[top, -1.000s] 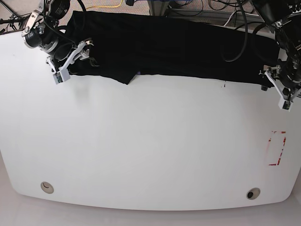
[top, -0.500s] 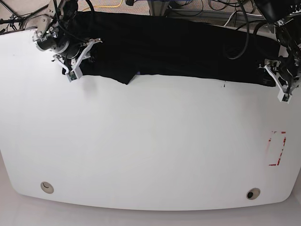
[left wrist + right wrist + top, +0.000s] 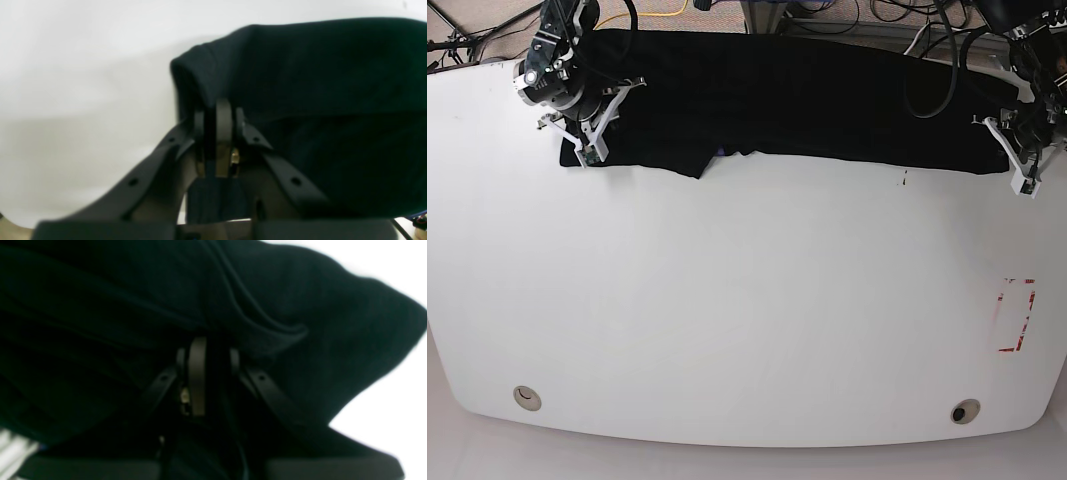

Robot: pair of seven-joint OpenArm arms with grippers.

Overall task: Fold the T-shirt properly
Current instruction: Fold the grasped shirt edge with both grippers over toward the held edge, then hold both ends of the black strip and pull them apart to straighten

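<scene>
The black T-shirt (image 3: 807, 100) lies in a long band across the far side of the white table (image 3: 747, 300), print hidden. At the band's right end, my left gripper (image 3: 1024, 178) holds the near edge. The left wrist view shows the left gripper (image 3: 218, 108) shut, with the T-shirt (image 3: 317, 100) pinched and bulging over its fingertips. Over on the left end is my right gripper (image 3: 587, 150). In the right wrist view the right gripper (image 3: 206, 346) is shut with T-shirt (image 3: 100, 306) folds gathered around the tips.
A red rectangular marking (image 3: 1017, 315) is on the table at the right. Two round holes (image 3: 526, 398) (image 3: 965, 411) sit near the front edge. Cables (image 3: 847, 15) run beyond the far edge.
Both grippers moved in over the shirt's near edge at its two ends and went from open to shut on the cloth. The left corner of the cloth has bunched slightly.
</scene>
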